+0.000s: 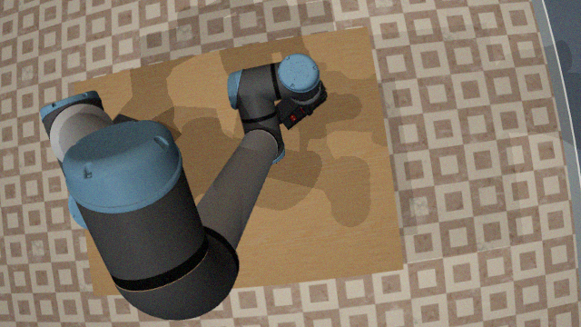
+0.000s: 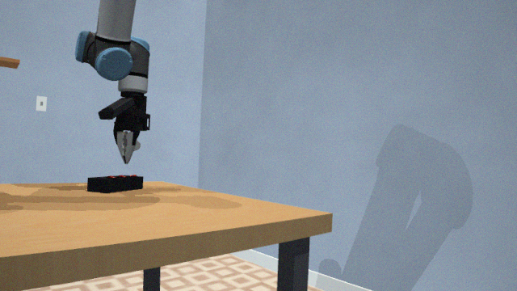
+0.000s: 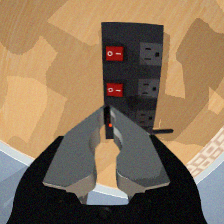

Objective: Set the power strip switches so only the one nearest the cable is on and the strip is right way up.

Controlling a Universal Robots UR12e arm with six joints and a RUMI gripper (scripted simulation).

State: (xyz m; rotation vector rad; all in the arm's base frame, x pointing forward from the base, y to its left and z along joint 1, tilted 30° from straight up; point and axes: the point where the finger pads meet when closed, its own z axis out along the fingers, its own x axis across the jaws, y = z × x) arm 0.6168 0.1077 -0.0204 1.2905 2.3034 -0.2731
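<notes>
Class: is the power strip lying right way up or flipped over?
Right way up: the strip shows its red switches and sockets facing upward.

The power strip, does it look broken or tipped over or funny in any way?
Nothing stands out. The black power strip lies flat on the wooden table, right way up, with its red switches and sockets facing upward. It shows no cracks or bends. The pincer hangs shut just above it, not touching.
</notes>
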